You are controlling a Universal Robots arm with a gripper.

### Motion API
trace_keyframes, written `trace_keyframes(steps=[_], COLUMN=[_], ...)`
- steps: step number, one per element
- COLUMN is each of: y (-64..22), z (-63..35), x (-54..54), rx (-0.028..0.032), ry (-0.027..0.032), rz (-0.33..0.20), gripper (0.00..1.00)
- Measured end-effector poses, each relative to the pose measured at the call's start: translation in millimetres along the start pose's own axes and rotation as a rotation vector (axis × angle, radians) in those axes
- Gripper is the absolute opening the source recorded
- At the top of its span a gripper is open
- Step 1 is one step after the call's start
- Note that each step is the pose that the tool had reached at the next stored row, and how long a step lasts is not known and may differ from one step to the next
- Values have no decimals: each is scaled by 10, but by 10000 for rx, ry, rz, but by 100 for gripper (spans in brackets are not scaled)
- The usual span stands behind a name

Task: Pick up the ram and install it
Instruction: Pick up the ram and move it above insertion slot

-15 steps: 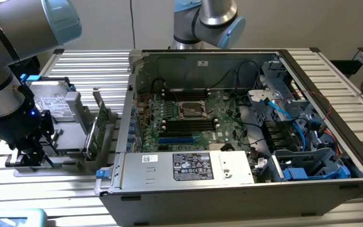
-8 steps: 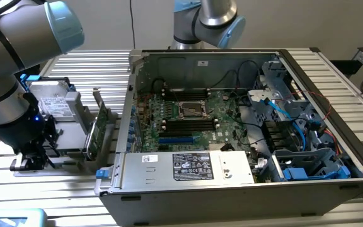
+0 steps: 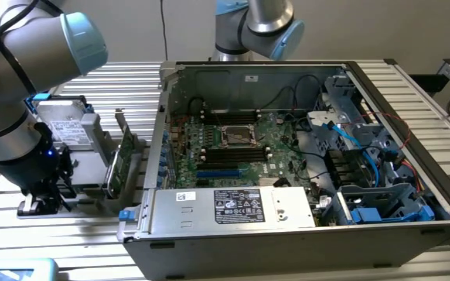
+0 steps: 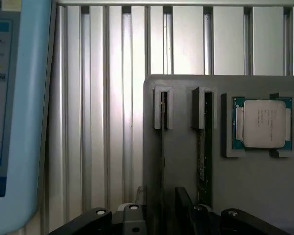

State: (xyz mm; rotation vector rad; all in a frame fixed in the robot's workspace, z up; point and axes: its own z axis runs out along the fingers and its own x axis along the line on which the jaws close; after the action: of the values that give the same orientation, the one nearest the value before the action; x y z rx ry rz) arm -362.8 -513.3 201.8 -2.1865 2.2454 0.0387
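Two ram sticks stand on edge in slots of a grey holder (image 4: 186,171) on the ribbed aluminium table. One is a thin dark line (image 4: 162,122); the other shows a green edge (image 4: 204,142). My gripper (image 4: 161,215) hangs open over the holder, and its black fingers (image 4: 137,211) stand on either side of the thin stick's line without touching it. In the exterior view the gripper (image 3: 41,202) is low at the exterior view's left, beside the open computer case (image 3: 170,88). The motherboard's black memory slots (image 3: 233,153) lie in the middle of the case.
A silver processor chip (image 4: 263,123) rests in a recess of the holder. A wider green expansion card (image 3: 119,161) stands upright in the holder, at the end nearest the case. A light-blue framed screen (image 4: 14,107) lies near the gripper. A second arm (image 3: 256,23) stands behind the case.
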Motion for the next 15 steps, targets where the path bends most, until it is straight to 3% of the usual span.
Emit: trace_keyframes(steps=[6, 10, 15], y=[-1, 0, 5], z=[18, 22, -177], x=[-5, -12, -18], rx=[-73, -74, -74], ry=[3, 2, 1], rz=[4, 4, 11], gripper=[35, 16, 13])
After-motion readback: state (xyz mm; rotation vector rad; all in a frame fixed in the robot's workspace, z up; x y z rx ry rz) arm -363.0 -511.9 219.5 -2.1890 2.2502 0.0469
